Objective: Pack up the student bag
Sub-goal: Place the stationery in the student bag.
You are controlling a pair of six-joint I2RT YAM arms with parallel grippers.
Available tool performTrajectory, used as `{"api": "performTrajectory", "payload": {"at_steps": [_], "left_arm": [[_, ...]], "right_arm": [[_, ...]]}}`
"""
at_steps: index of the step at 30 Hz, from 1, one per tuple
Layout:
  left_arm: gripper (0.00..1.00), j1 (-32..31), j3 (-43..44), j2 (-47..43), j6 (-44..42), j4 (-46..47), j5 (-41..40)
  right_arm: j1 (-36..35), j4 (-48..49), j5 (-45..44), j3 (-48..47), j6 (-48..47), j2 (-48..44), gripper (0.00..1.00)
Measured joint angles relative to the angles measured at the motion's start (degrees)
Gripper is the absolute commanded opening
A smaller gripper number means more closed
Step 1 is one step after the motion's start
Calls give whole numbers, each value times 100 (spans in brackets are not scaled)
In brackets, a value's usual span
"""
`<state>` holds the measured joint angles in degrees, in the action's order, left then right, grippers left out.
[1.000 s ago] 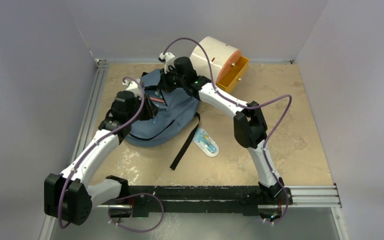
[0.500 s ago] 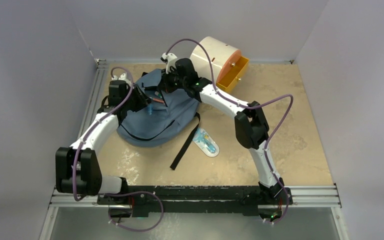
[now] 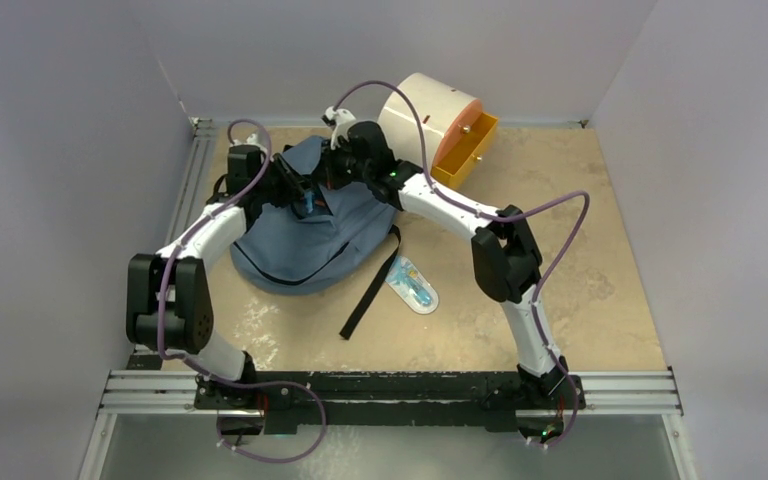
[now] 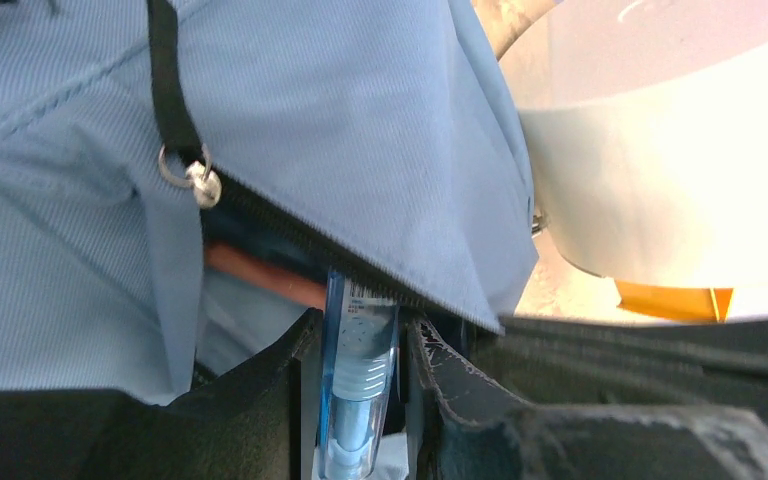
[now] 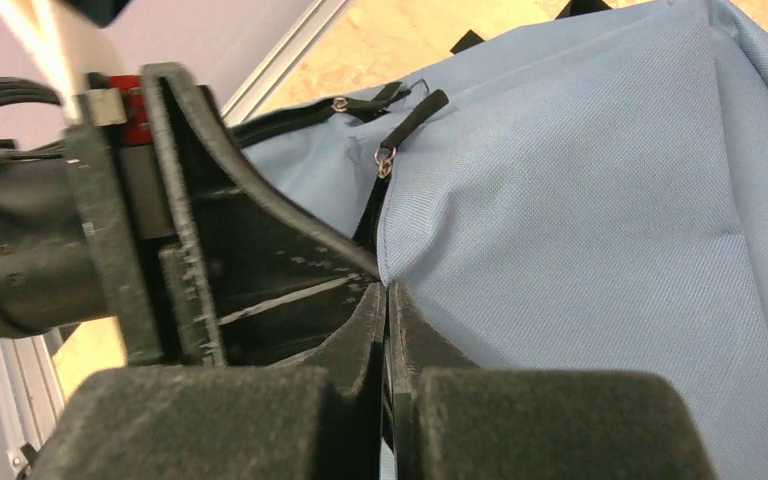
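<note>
Limp and light, the soft slate-blue fabric student bag (image 3: 305, 240) lies just left of the cream cylindrical cabinet (image 3: 422, 108), best held by its zipper-edge flap, which the right gripper (image 5: 388, 300) pinches closed, while the left gripper (image 4: 360, 340) clamps what seems a clear blue plastic pen (image 4: 358, 390) at the opening.

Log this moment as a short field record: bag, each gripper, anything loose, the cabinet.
bag: student bag, flat on table, zipper opening parted
left gripper: holds blue clear item at the opening
right gripper: jaws closed, pinching the bag's fabric edge
loose: clear packet beside black strap
cabinet: cream, orange drawer pulled out
</note>
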<state>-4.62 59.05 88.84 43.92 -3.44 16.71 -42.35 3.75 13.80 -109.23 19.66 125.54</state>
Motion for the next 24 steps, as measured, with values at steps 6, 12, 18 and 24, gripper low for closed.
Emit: {"api": "performTrajectory", "payload": {"at_steps": [6,12,18,24], "left_arm": [[15,0,225,485,310,269,-17],[33,0,356,868,505,308,26],[46,0,356,837,505,260,-24],[47,0,345,645,470,81,-39]], "right_arm": [[-127,48,-219,42,144,-35,0],[-160,282,-280,289,341,-83,0],[-160,361,-284,339,385,-107,0],[-160,409,-282,341,396,-107,0]]}}
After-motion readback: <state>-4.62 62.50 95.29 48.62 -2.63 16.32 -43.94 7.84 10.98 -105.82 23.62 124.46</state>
